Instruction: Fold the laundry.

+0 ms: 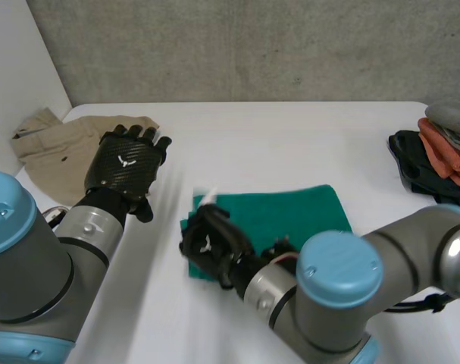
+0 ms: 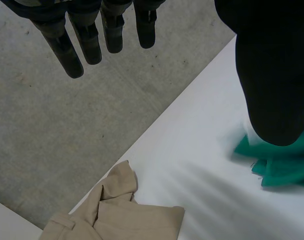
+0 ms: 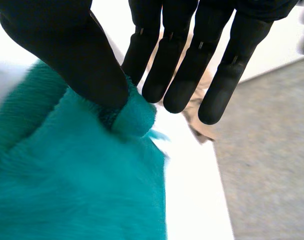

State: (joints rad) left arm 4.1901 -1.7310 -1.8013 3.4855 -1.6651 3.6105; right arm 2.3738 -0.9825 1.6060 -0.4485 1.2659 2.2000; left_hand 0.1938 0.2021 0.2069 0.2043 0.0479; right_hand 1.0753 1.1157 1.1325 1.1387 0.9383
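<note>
the left hand [image 1: 126, 163] hovered above the white table [image 1: 290, 144], its fingers straight and slightly spread, holding nothing. to its right, the right hand [image 1: 208, 244] sat low at the left edge of the green cloth [image 1: 290, 212], by its far left corner, pinching that edge between thumb and a finger. grey concrete lay beyond the table. a crumpled beige garment [image 1: 51, 140] lay at the table's far left, and a dark and orange pile of clothes [image 1: 442, 152] at its right edge. the cloth, fuzzy and teal-green, lay mostly flat as a rectangle near the table's middle.
</note>
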